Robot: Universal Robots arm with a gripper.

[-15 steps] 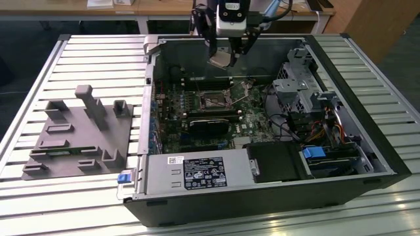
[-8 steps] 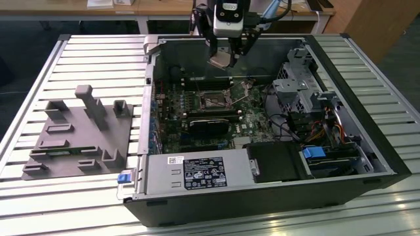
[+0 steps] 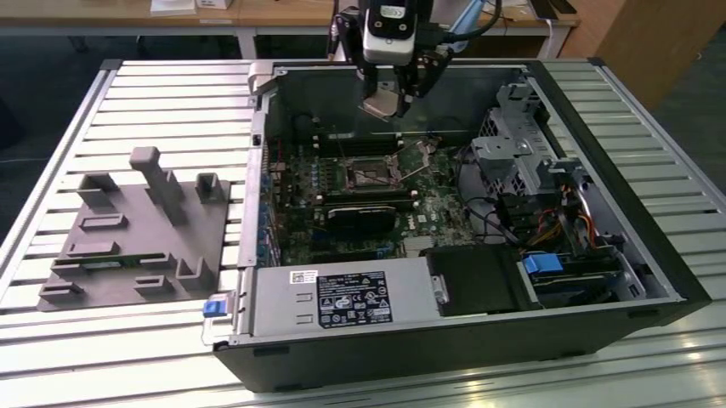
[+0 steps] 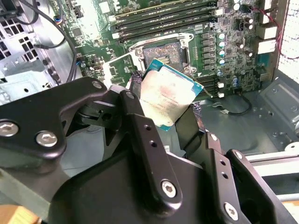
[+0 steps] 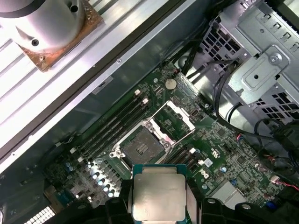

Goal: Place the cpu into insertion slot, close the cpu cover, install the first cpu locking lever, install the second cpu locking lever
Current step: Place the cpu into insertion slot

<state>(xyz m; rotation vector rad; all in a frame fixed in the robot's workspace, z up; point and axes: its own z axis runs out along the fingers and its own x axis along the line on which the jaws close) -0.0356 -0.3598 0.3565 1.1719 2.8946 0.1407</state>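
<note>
Hanging above the far part of the open computer case [image 3: 454, 344], the tool [image 3: 392, 100] is clamped on the cpu [image 3: 380, 106], one finger [image 4: 140, 123] pressed against each of two opposite edges. The chip is in the air, tilted and well clear of the green motherboard [image 3: 437, 212]; both wrist views show its pale metal face [image 4: 168, 95] [image 5: 158, 193]. Below it and a little nearer lies the insertion slot [image 3: 369, 174], its dark centre uncovered [image 5: 141, 146] [image 4: 163, 53]. The cpu cover [image 3: 414, 153] is swung open, touching the slot's edge on the exterior view's right, and its cut-out frame shows in the first wrist view [image 5: 173, 117]. Long memory slots [image 5: 114, 123] run along the far side of the slot. The case rests on a slatted metal counter [image 3: 148, 93]. A grey fixture plate [image 3: 136, 229] sits on the counter at the exterior view's left, well apart from the tool.
</note>
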